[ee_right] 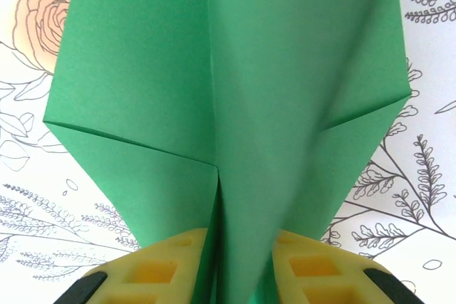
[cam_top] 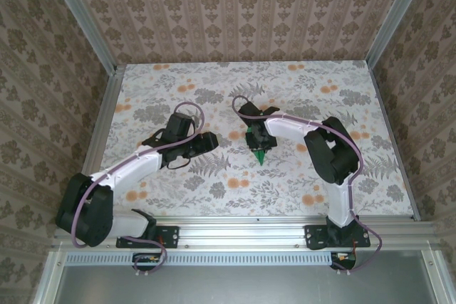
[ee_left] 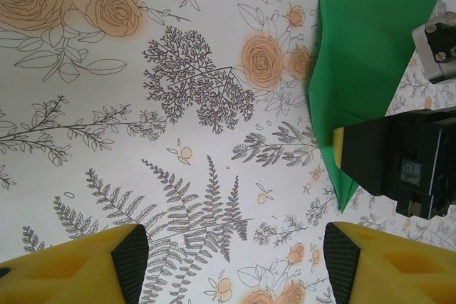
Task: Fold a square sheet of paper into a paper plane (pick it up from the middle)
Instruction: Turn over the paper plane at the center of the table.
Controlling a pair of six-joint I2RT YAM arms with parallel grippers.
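The bright green sheet of paper [cam_top: 263, 154] lies mid-table, folded into a pointed, dart-like shape with a centre crease. My right gripper [cam_top: 258, 144] points down onto it. In the right wrist view the paper [ee_right: 228, 90] rises as a ridge between the yellow fingers [ee_right: 313, 272]. The right gripper [ee_right: 239, 265] stands slightly open around that ridge. The left wrist view has the paper [ee_left: 356, 62] at the upper right, its tip pointing down past the right gripper's black body [ee_left: 402, 165]. My left gripper [ee_left: 231, 261] hovers open over bare tabletop to the paper's left, nothing between its pads.
The floral tabletop [cam_top: 178, 90] is bounded by aluminium rails and patterned walls on three sides. My left arm [cam_top: 142, 161] stretches diagonally across the near left. The right arm's elbow [cam_top: 335, 151] sits to the right of the paper.
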